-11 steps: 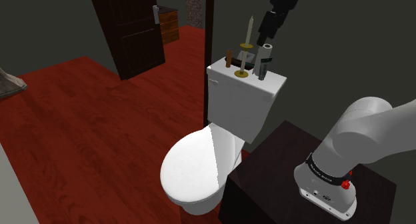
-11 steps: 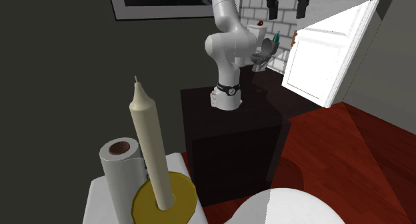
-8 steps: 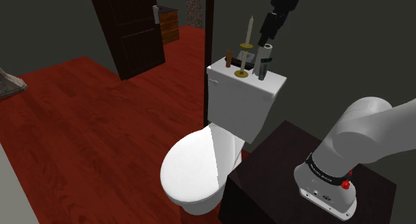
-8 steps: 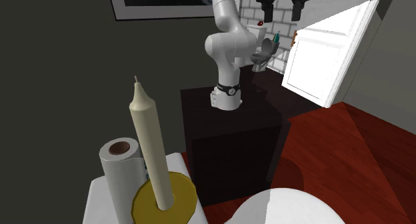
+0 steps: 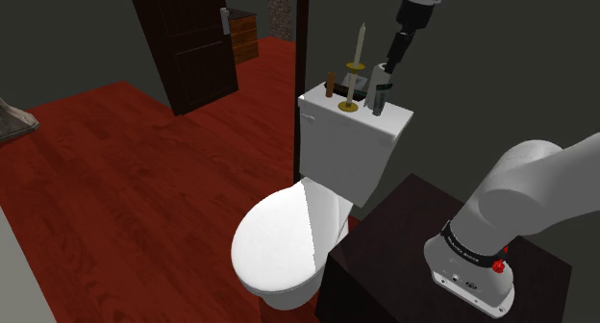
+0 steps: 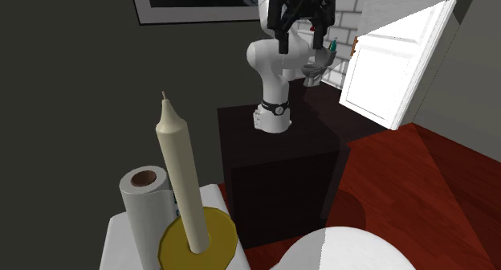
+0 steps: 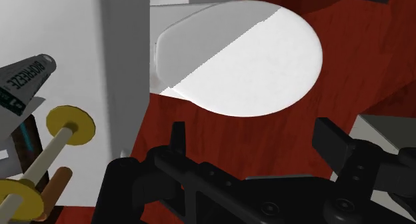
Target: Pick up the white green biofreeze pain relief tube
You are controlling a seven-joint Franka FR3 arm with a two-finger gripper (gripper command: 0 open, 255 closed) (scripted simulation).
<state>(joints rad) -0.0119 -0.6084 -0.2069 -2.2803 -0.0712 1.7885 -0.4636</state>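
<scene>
On white toilet tank (image 5: 351, 148): grey Biofreeze tube (image 7: 27, 79); candle (image 5: 360, 47) | gripper (image 7: 253, 139) overhead; jaws apart, empty | red wood floor (image 5: 115, 177); dark door (image 5: 192, 42)

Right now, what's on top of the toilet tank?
On the tank lid: a candle in a gold holder, a grey Biofreeze tube, a paper roll, a small brown object. The lid behind the roll is hidden.

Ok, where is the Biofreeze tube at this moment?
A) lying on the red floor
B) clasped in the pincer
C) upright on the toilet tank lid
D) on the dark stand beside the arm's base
C: the tube stands on the tank lid beside the candle, and the open pincer holds nothing.
</scene>
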